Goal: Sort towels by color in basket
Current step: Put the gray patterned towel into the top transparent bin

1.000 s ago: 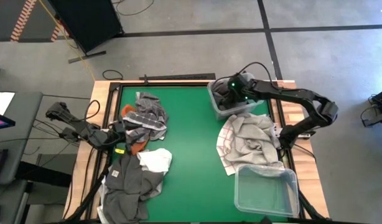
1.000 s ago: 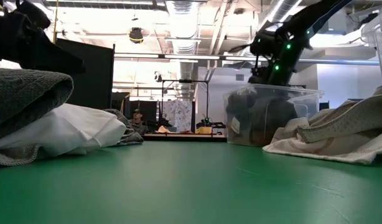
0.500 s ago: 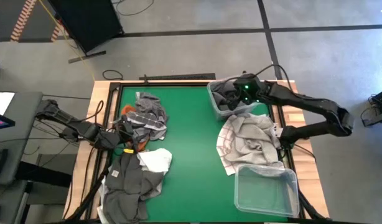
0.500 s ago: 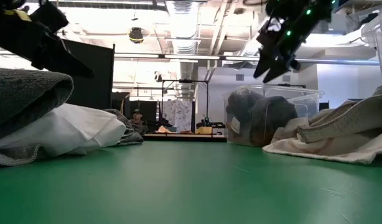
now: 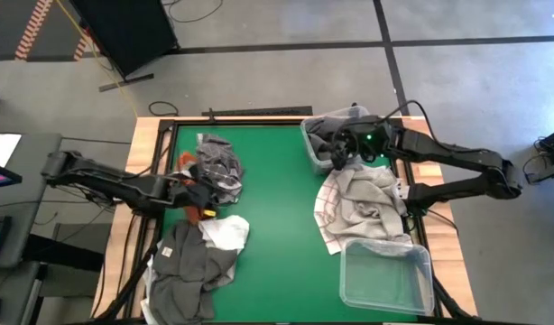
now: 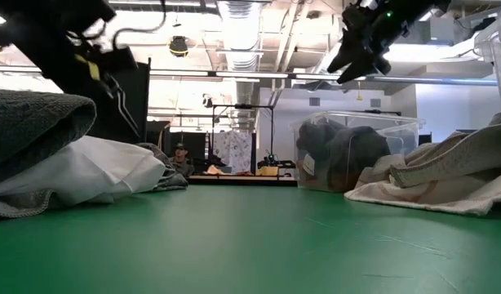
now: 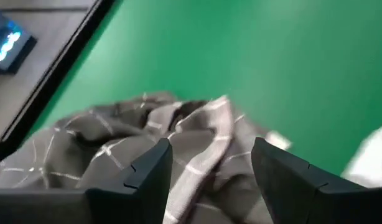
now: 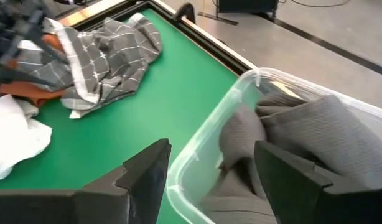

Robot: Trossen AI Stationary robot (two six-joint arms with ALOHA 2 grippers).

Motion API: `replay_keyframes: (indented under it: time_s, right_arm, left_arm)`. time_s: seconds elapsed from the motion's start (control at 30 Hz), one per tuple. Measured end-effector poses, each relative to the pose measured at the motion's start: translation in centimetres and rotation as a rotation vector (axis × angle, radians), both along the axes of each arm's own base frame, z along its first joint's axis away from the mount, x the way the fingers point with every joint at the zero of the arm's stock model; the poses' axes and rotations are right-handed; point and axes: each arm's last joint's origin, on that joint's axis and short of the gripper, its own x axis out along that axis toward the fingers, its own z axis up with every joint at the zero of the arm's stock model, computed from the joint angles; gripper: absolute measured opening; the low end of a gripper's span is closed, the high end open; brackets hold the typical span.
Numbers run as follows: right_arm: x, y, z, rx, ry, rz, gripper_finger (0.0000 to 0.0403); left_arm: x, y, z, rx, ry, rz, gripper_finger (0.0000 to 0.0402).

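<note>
My left gripper [image 5: 194, 183] [image 7: 209, 168] is open and hovers just over the crumpled grey plaid towel [image 5: 216, 161] [image 7: 147, 130] at the table's left side. A rust orange towel [image 5: 198, 213] lies beside that towel, then a white one [image 5: 227, 232] [image 6: 87, 173] and a dark grey one [image 5: 187, 271] nearer the front. My right gripper [image 5: 337, 150] [image 8: 213, 180] [image 6: 361, 37] is open, raised above the far clear bin [image 5: 315, 155] [image 8: 203, 155] [image 6: 356, 151]. Dark grey towels [image 8: 303, 137] fill that bin.
A heap of pale grey and white red-grid towels [image 5: 358, 203] [image 6: 438, 171] lies at the right side, behind a second clear bin [image 5: 387, 275] near the front right corner. Bare green table [image 5: 277, 208] separates the two heaps. A raised dark frame edges the table.
My left gripper has moved from the table's left edge toward the right, over the plaid towel. My right gripper has risen out of the far bin, leaving the dark grey towels inside.
</note>
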Motion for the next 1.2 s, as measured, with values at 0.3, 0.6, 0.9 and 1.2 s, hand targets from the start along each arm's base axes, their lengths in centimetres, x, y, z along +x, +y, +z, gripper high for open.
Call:
replay_keyframes:
  time_s: [0.3, 0.6, 0.9, 1.2]
  right_arm:
    - [0.4, 0.8, 0.0, -0.007, -0.001, 0.032, 0.0266]
    - [0.8, 1.4, 0.3, -0.018, -0.032, 0.059, 0.0266]
    - [1.8, 1.9, -0.3, -0.015, -0.022, 0.094, 0.0265]
    - [2.3, 2.1, -0.6, -0.012, -0.015, 0.108, 0.0265]
  left_arm:
    - [2.0, 2.3, -3.3, -0.06, 0.181, 0.043, 0.0251]
    - [3.7, 4.2, -5.4, -0.149, 0.196, -0.012, 0.0238]
    - [5.0, 4.2, -4.5, -0.154, 0.128, -0.127, 0.0031]
    - [6.7, 3.0, 2.3, -0.095, 0.0, -0.245, 0.0008]
